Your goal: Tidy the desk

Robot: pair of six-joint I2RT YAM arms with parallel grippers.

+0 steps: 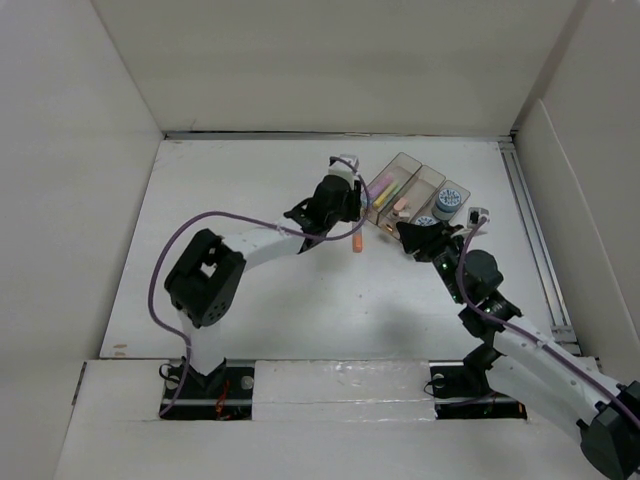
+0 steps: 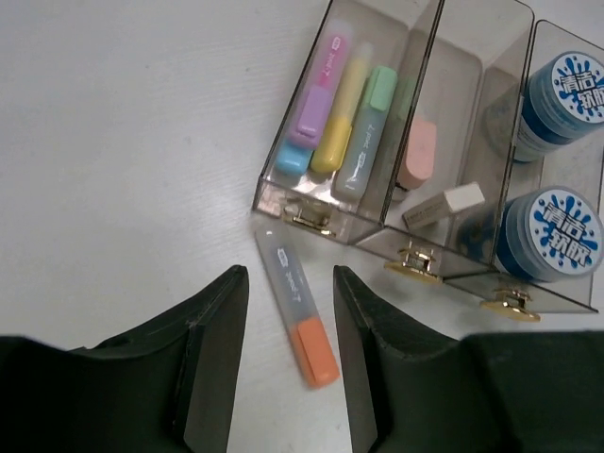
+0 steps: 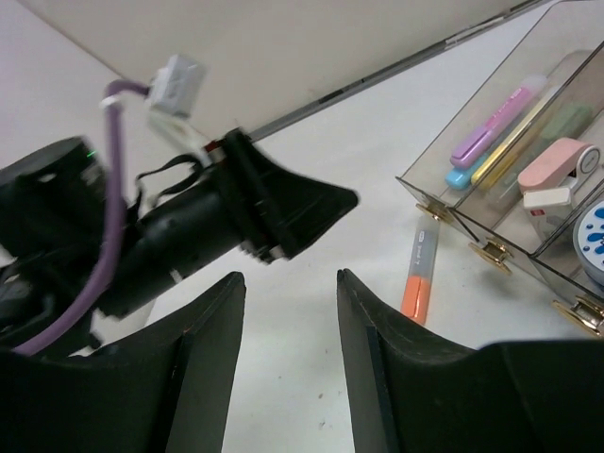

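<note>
- Two arms reach over the white desk, which lies under the tray and spreads wide on all sides of it. In the top view the left gripper hangs just left of the tray and the right gripper sits at its near end. An orange highlighter lies off its near-left corner. From here I cannot tell how either pair of fingers stands.
- Left wrist view: the fingers are spread, and the highlighter lies flat on the desk between them, its clear end by the tray's front wall. Here the contents show: pastel pens in the compartment nearest the highlighter, an eraser in the middle one, two blue-lidded jars in the last.
- Right wrist view: its fingers are spread and empty. It alone shows the left gripper side-on, left of the tray.
</note>
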